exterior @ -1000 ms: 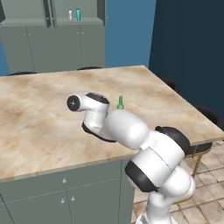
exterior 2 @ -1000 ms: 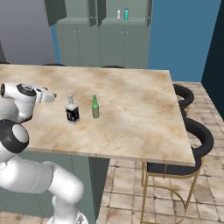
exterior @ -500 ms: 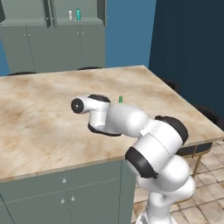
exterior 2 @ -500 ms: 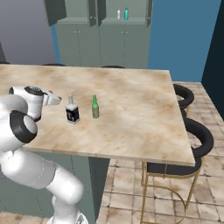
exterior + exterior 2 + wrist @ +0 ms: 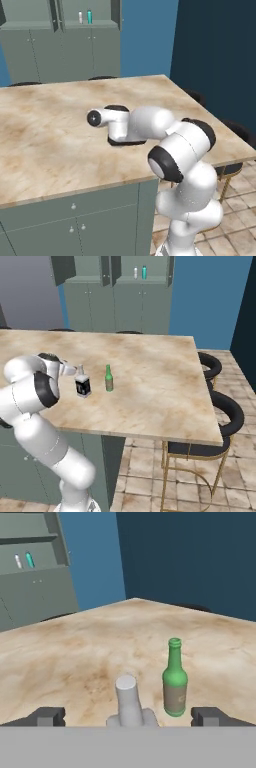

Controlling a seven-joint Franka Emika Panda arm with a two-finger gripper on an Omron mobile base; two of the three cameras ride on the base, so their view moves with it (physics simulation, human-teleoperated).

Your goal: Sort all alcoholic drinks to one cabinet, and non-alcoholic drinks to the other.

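I have the gripper (image 5: 128,716) spread wide and holding nothing, its two dark fingertips (image 5: 47,716) standing either side of the grey neck of the black-labelled bottle (image 5: 82,384). I take that square bottle as my landmark. In the hand view its cap sits straight ahead of the tool and midway between the tips, so the bottle lies directly along my approach line, its long axis upright. As I judge it, the coming move turns on that: a short level push forward to bring the tips round the body, then a squeeze.

The green glass bottle (image 5: 174,679) stands upright just beside the black-labelled bottle, on the side toward the island's stool edge, apart from it but close enough that the near fingertip could clip it if I drift that way.

Apart from the green bottle, the island counter (image 5: 150,381) runs bare well beyond the landmark in every direction, so lifting room is good; the front edge is nearer than the far one. Two black stools (image 5: 225,411) sit off the end past the green bottle.

Well behind the landmark, in the grey cabinets (image 5: 115,301), the white bottle (image 5: 135,272) and the teal bottle (image 5: 144,272) stand side by side on the open shelf
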